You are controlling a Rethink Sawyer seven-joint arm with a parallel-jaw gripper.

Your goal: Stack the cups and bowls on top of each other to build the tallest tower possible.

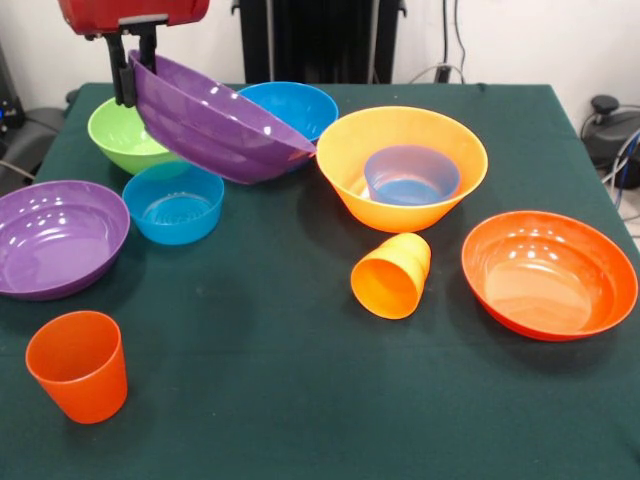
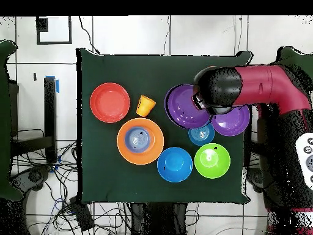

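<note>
My gripper (image 1: 135, 80) hangs at the upper left, shut on the rim of a wide purple bowl (image 1: 215, 125), which is lifted off the table and tilted steeply over the other bowls. The overhead view shows this purple bowl (image 2: 182, 105) next to the arm's head, which hides the gripper. Below it sit a lime green bowl (image 1: 120, 135), a medium blue bowl (image 1: 295, 103) and a small translucent blue bowl (image 1: 175, 205). A big yellow-orange bowl (image 1: 345, 175) holds another small blue bowl (image 1: 410, 175). A yellow-orange cup (image 1: 392, 275) lies on its side. A red-orange cup (image 1: 80, 365) stands upright.
A second purple bowl (image 1: 55, 235) rests at the left edge of the green cloth. A wide red-orange bowl (image 1: 550, 275) sits at the right. From above, the arm (image 2: 257, 89) covers the table's right side; the red-orange cup is hidden there.
</note>
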